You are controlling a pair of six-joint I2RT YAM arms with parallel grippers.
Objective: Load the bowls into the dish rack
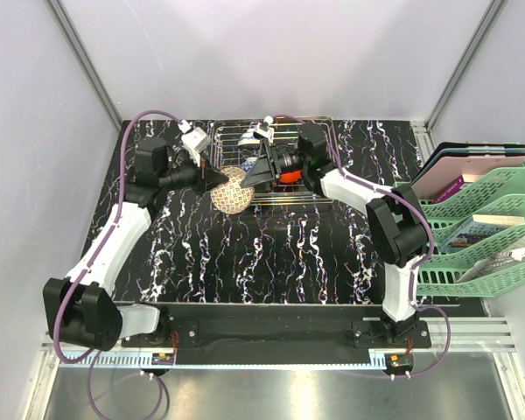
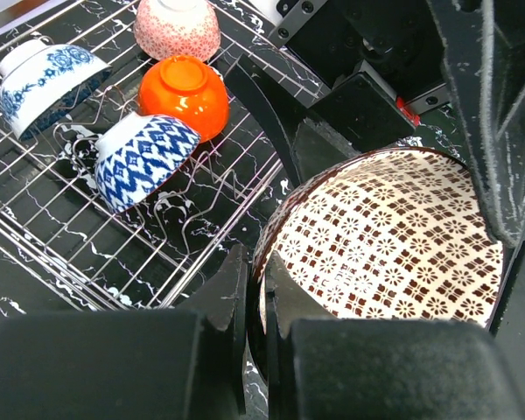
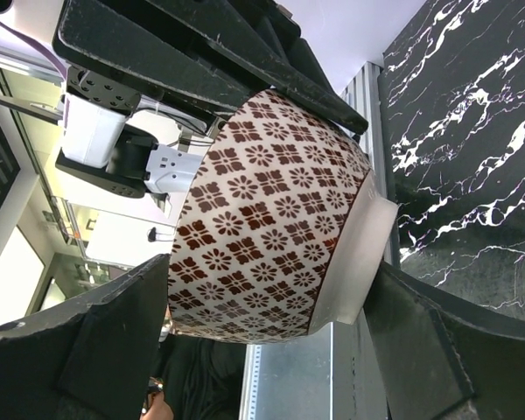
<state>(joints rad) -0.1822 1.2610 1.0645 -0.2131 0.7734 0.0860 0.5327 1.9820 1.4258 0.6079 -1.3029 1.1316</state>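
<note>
A bowl with a brown flower pattern [image 1: 230, 191] [image 2: 394, 236] [image 3: 262, 210] hangs tilted at the near left corner of the wire dish rack [image 1: 284, 131] [image 2: 70, 227]. My left gripper [image 1: 217, 179] [image 2: 255, 262] is shut on its rim, one finger inside and one outside. My right gripper [image 1: 248, 175] [image 3: 267, 276] stands open astride the same bowl, one finger beside the rim and one beside the white foot. In the rack lie an orange bowl [image 2: 184, 94], a blue diamond-patterned bowl [image 2: 149, 157], a blue floral bowl [image 2: 48, 83] and a pink bowl [image 2: 177, 28].
Green stacked trays [image 1: 481, 236] holding books and papers stand at the right edge of the black marbled table [image 1: 271, 254]. Grey walls close in the left, back and right. Both arms meet over the rack's near left corner.
</note>
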